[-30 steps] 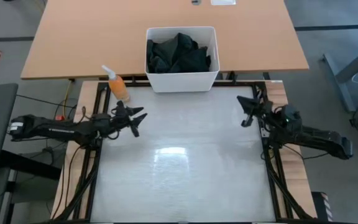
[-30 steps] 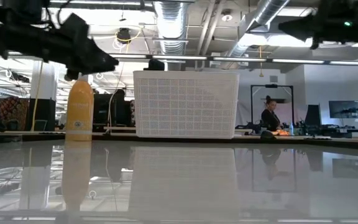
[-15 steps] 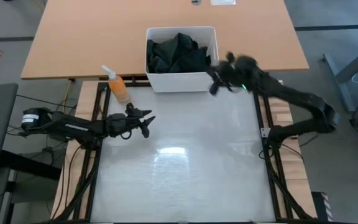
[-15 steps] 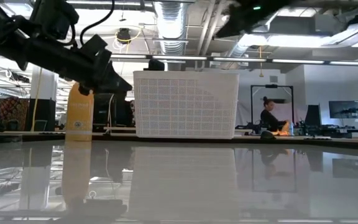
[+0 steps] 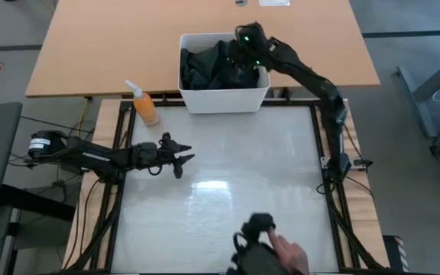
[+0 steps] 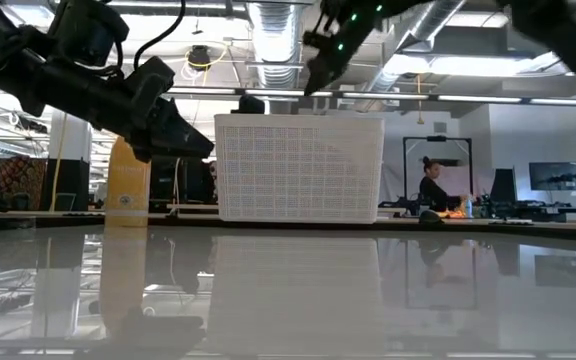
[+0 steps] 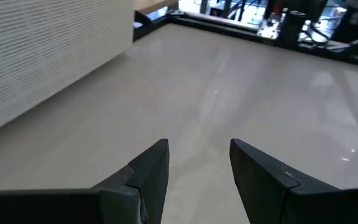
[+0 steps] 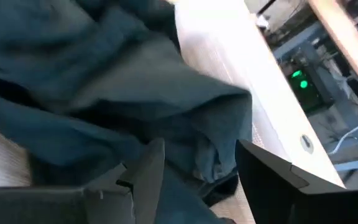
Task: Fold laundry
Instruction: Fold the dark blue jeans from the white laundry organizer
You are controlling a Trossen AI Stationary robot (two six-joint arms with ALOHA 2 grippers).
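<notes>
Right claw (image 5: pixel 244 47) hangs released over the laundry (image 5: pixel 218 67) in the bin (image 5: pixel 224 100), seemingly not touching; left claw (image 5: pixel 183 158) released.

High camera: overhead, facing straight down, far enough to take in the whole counter (image 5: pixel 228 206), both arms and the white bin (image 5: pixel 224 98).
Low camera: at counter-top height, facing level across the glossy surface toward the bin (image 6: pixel 298 168) and the room behind; shares bin and orange bottle (image 6: pixel 128 178) with the overhead view.
Left wrist camera: close above the counter, looking past its own fingers (image 7: pixel 151 171).
Right wrist camera: very close over the laundry (image 8: pixel 104 93) in the bin.
</notes>
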